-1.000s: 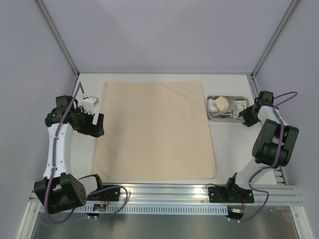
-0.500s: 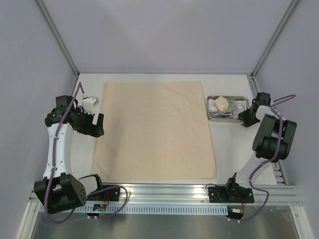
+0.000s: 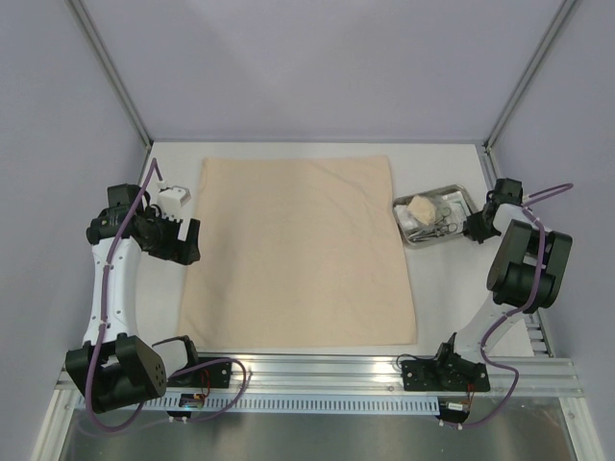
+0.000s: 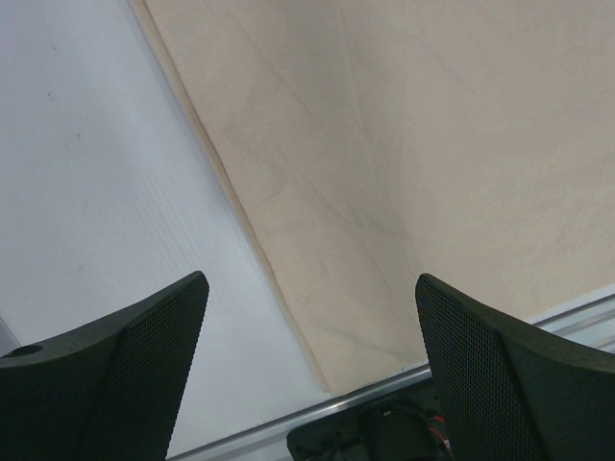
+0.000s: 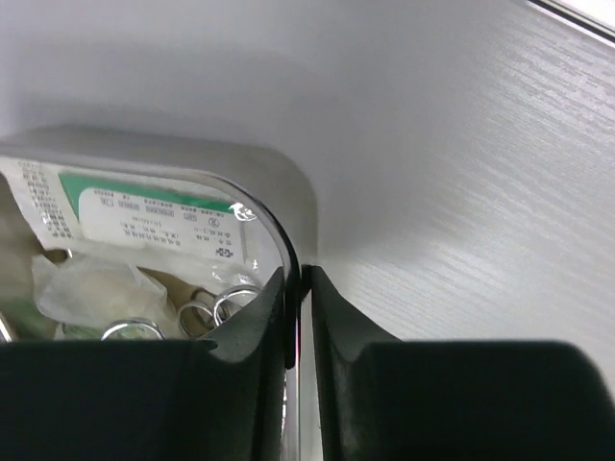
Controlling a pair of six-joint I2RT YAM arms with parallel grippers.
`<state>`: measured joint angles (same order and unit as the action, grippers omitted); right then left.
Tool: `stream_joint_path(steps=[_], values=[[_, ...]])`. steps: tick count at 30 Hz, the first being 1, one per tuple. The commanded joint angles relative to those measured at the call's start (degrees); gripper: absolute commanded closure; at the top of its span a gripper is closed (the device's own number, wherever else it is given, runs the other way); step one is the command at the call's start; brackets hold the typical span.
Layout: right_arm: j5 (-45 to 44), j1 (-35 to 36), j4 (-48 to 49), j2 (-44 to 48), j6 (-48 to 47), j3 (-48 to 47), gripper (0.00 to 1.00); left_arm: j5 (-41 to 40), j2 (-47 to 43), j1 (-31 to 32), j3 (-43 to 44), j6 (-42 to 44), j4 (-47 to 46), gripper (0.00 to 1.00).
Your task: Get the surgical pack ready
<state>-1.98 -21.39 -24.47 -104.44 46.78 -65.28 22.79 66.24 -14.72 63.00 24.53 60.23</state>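
A white table [image 3: 452,298] carries a tan cloth sheet [image 3: 298,250], spread flat across its middle. Just right of the sheet's far right corner sits the small steel tray [image 5: 279,182], skewed to the table's edges. In the tray lie a tan gauze wad [image 3: 423,208], a white packet [image 5: 154,216] with a green band, crumpled clear wrap [image 5: 86,283], and the ring handles of steel clamps [image 5: 216,307]. The right gripper [image 5: 300,288] is pinched on the tray's right rim, one finger inside the wall and one outside. The left gripper [image 4: 309,283] hangs over the sheet's left edge, jaws wide apart and holding nothing.
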Motion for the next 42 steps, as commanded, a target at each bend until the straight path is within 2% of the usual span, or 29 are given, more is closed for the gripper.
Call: stream_joint_path(steps=[1,5,6,11,18,26,32,42], values=[[-0.57,0.03,1.53,-0.15,0.06,-0.11,0.86,0.59,-0.14,-0.05,-0.07,0.25,-1.16,0.02],[0.39,0.03,1.53,-0.85,0.15,-1.16,0.94,0.15,-0.32,-0.13,-0.16,0.51,-1.16,0.02],[1.01,0.03,1.27,-1.2,0.15,-1.6,1.0,0.07,-0.32,-0.13,-0.25,0.6,-1.16,0.02],[3.56,-0.76,-1.71,-2.95,-0.9,-6.6,1.0,-0.02,-0.58,-0.13,-0.34,0.78,-0.99,0.02],[5.49,-2.87,-9.01,-7.78,-6.09,-16.18,1.0,-0.37,-0.76,-0.13,-0.25,1.22,-0.9,0.02],[6.55,-2.96,-14.37,-9.81,-11.62,-22.78,0.99,-0.2,-0.93,-0.13,-0.34,1.31,-0.9,0.02],[12.16,-2.96,-19.99,-12.8,-14.53,-30.51,1.0,-0.37,-0.93,-0.13,-0.69,1.66,-1.08,0.02],[16.47,-3.22,-24.22,-15.96,-16.38,-34.91,0.99,0.24,-0.76,-0.13,-0.51,1.39,-0.99,0.02]])
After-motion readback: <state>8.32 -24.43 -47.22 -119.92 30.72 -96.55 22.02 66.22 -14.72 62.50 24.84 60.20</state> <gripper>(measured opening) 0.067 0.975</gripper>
